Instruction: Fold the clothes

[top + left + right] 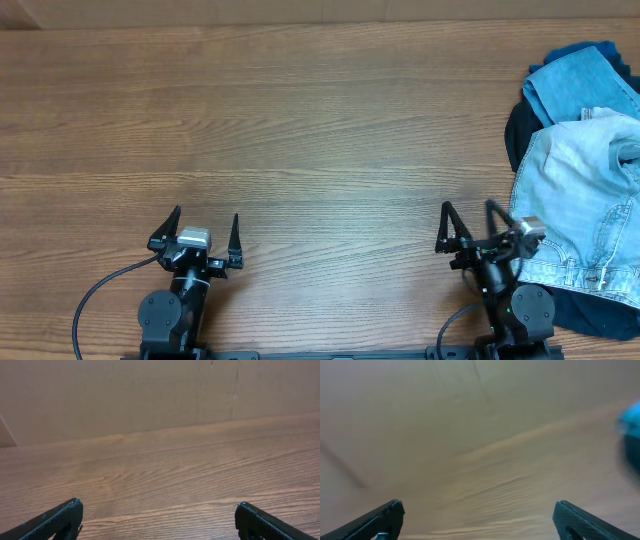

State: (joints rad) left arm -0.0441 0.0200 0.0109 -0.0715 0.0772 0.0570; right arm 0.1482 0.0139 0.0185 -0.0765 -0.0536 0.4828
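Just beside right hand [467,210], clothes [585,175]

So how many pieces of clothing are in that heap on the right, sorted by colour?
Pale light-blue denim shorts: 1
Medium-blue denim garment: 1
Dark navy cloth: 1
Total: 3 that I can make out; the heap may hide more underneath.

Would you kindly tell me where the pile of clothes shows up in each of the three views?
Overhead: clothes heaped at the right edge.
Left wrist: not in it.
Right wrist: blurred blue at the right edge, probably the clothes.
Shared landmark: the wooden table.
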